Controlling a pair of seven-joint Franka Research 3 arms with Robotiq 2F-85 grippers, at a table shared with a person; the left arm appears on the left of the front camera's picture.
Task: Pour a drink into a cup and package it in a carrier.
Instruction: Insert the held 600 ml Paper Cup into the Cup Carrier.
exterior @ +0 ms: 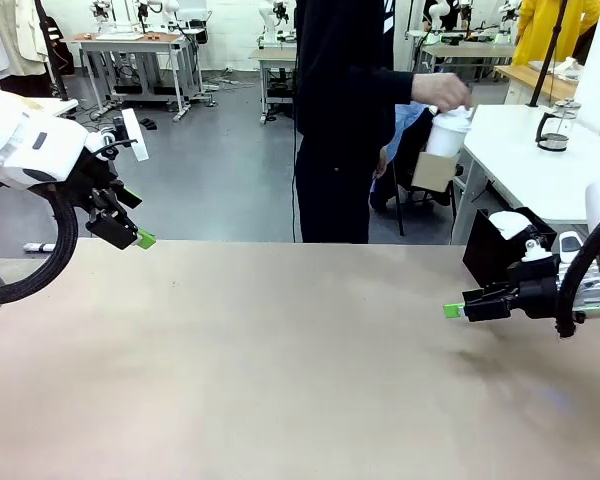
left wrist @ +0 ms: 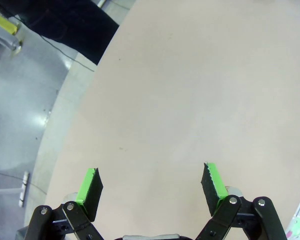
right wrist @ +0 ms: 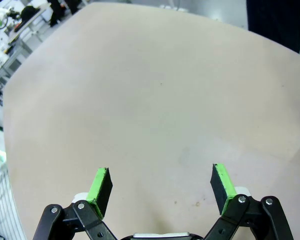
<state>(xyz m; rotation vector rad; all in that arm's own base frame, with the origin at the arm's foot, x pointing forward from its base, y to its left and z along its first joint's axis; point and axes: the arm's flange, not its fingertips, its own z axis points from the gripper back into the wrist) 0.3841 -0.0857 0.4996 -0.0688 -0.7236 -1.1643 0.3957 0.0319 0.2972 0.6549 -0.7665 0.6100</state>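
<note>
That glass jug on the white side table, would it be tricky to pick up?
Probably. The glass jug looks smooth, so likely slippery and breakable. It stands upright on a round base, so a sideways shove might tip it. Its side handle should help.

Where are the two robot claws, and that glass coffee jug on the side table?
left gripper [exterior: 140, 238], front view, at its green fingertips.
right gripper [exterior: 454, 310], front view, at its green fingertips.
glass jug [exterior: 555, 124], front view, on its clear body.

A robotics lab: rows of workbenches carrying other robot arms across a grey floor.
</note>
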